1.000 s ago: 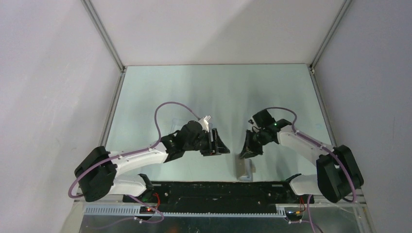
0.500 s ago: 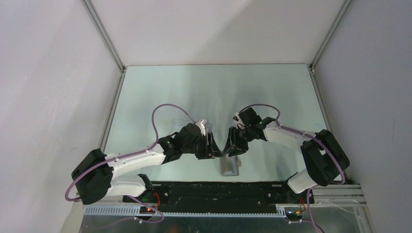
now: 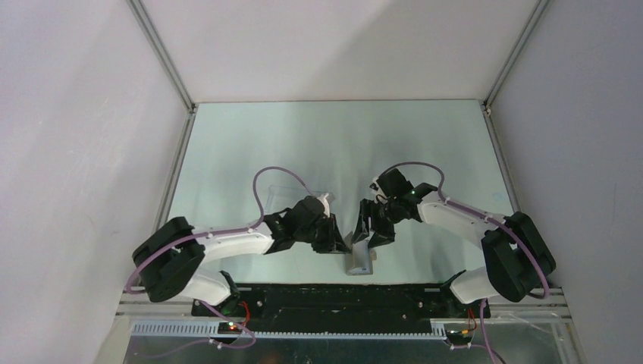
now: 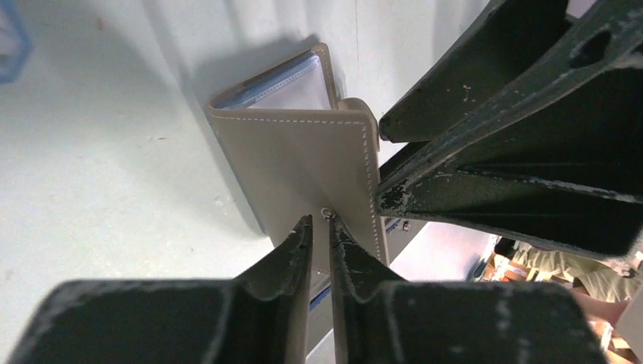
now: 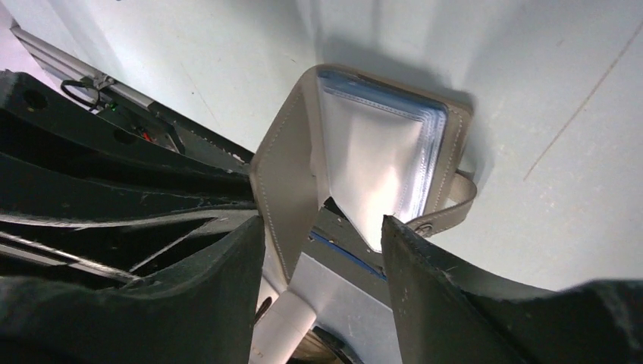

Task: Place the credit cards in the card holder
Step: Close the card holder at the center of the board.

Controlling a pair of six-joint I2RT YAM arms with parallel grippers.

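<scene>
The card holder point(image 3: 359, 261) stands half open on the table point(image 3: 318, 136), close to the middle of its near edge, with its grey-brown cover folded out and clear, blue-edged sleeves showing inside. The left gripper point(image 4: 319, 225) meets the cover by the snap, its fingers almost together; whether they pinch it cannot be told. The right gripper point(image 5: 322, 227) straddles the opened cover's edge, fingers wide apart.

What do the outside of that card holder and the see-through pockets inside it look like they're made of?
The card holder cover looks like leather or an imitation: matte grey-brown, with pale stitching along its edges and a small metal-looking snap. The sleeves inside look like thin clear plastic, glossy and slightly milky, with blue edging.
</scene>
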